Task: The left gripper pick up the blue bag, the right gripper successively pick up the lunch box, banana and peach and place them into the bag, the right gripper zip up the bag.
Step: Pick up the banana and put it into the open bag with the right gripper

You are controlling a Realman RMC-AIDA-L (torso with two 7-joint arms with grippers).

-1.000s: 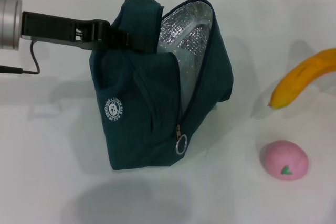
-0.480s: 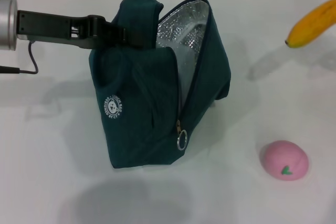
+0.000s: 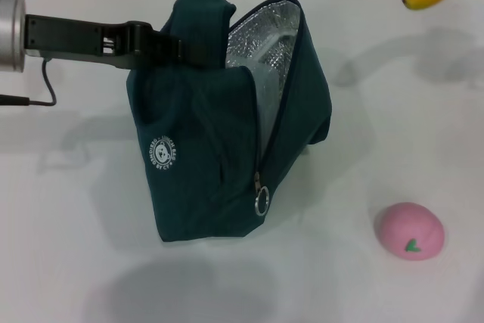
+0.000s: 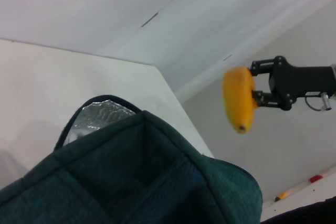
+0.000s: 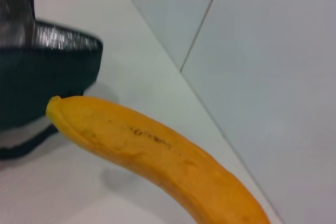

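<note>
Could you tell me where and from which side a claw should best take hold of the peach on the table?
Grip the peach across its widest middle, coming straight down from above. It is round, sits alone on the white table well apart from the blue bag, and nothing crowds its sides, so opposing fingers would likely close evenly there.

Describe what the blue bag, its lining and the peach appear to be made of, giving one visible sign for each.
Blue bag: matte woven fabric, probably; it folds softly. Lining: silvery foil-like sheet, crinkled and glinting. Peach: likely smooth plastic or foam toy; uniform pink with a flat green leaf mark.
</note>
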